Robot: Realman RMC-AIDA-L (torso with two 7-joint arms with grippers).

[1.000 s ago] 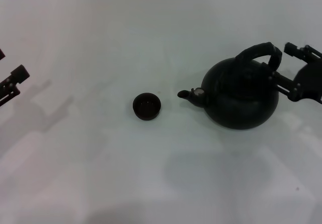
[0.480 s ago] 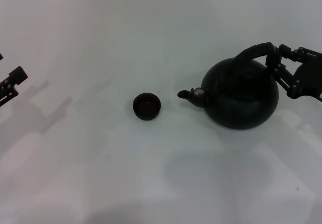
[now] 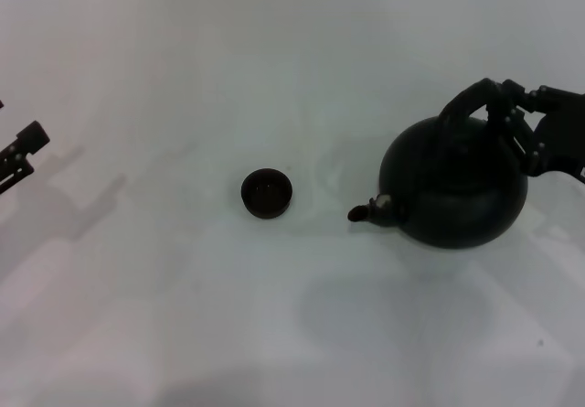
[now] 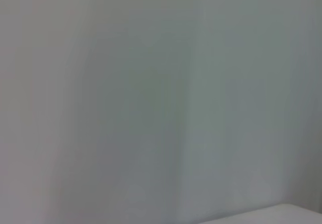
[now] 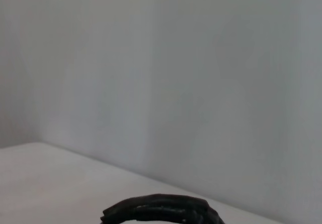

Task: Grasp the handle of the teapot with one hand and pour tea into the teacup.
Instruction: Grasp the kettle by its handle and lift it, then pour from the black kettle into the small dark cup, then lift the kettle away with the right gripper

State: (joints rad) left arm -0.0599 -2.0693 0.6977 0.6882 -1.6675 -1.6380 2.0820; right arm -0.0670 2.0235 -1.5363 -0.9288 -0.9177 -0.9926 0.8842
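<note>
Teapot [image 3: 454, 184] has shifted right and turned since a second ago, spout now lower and pointing toward the near-left. Right gripper [image 3: 512, 114] reaches in from the right edge, clamped on the handle [image 3: 473, 101]. Teacup [image 3: 267, 193] unmoved, well left of the spout. Left gripper [image 3: 20, 151] parked at far left, fingers unclear.

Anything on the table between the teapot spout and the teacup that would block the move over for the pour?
Nothing visible. In the head view only bare white table lies between the teapot and the teacup to its left. The right gripper is at the handle; the left gripper sits at the far left edge, clear of that path.
</note>
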